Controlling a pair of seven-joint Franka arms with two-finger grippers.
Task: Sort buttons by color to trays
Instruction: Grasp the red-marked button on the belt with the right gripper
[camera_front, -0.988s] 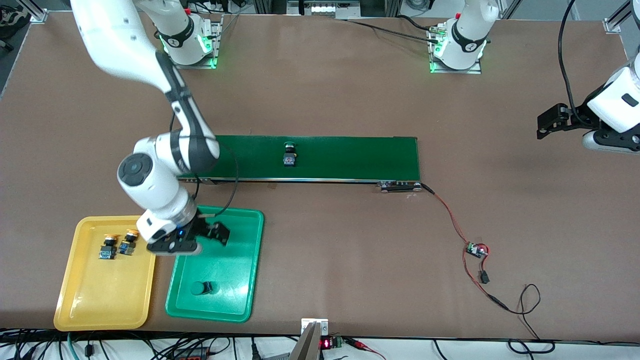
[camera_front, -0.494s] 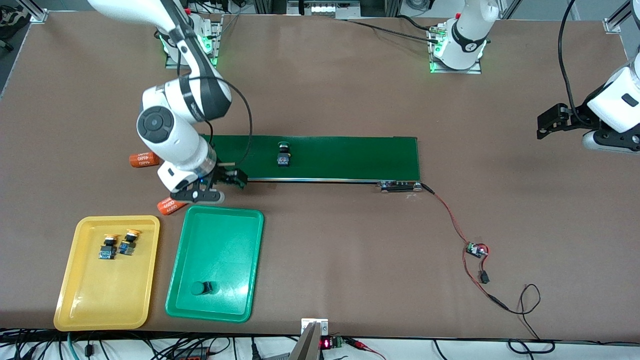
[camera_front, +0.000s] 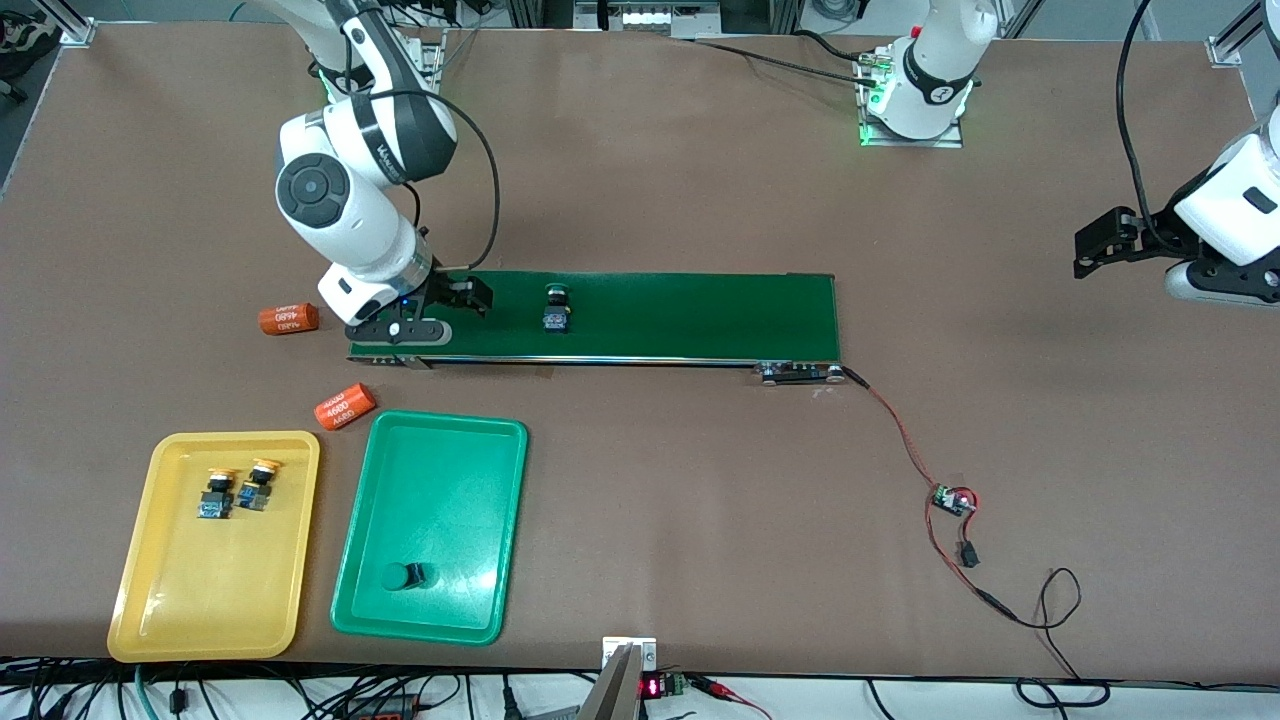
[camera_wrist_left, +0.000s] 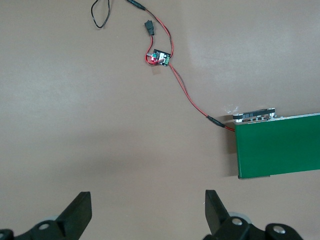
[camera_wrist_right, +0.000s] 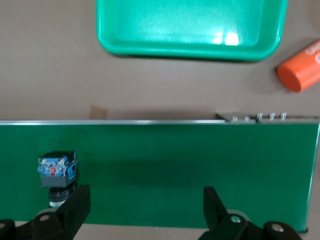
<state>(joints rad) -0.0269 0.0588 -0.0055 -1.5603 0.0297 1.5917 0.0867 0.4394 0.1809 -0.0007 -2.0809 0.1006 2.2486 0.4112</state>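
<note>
A green-capped button (camera_front: 556, 308) (camera_wrist_right: 57, 172) lies on the dark green conveyor belt (camera_front: 700, 315). My right gripper (camera_front: 455, 305) (camera_wrist_right: 144, 200) hangs open and empty over the belt's end at the right arm's side, beside that button and apart from it. Another green-capped button (camera_front: 404, 577) sits in the green tray (camera_front: 440, 470) (camera_wrist_right: 190, 30). Two yellow-capped buttons (camera_front: 216, 494) (camera_front: 258, 485) lie side by side in the yellow tray (camera_front: 200, 610). My left gripper (camera_front: 1095, 245) (camera_wrist_left: 147, 202) waits open over bare table at the left arm's end.
Two orange cylinders (camera_front: 288, 319) (camera_front: 345, 407) lie on the table between the belt's end and the trays. A red-and-black wire runs from the belt's other end (camera_wrist_left: 280, 145) to a small circuit board (camera_front: 952, 499) (camera_wrist_left: 160, 57).
My right gripper has travelled from over the green tray to the belt's end, still open and empty. The button on the belt has drifted toward it. The left arm has not moved.
</note>
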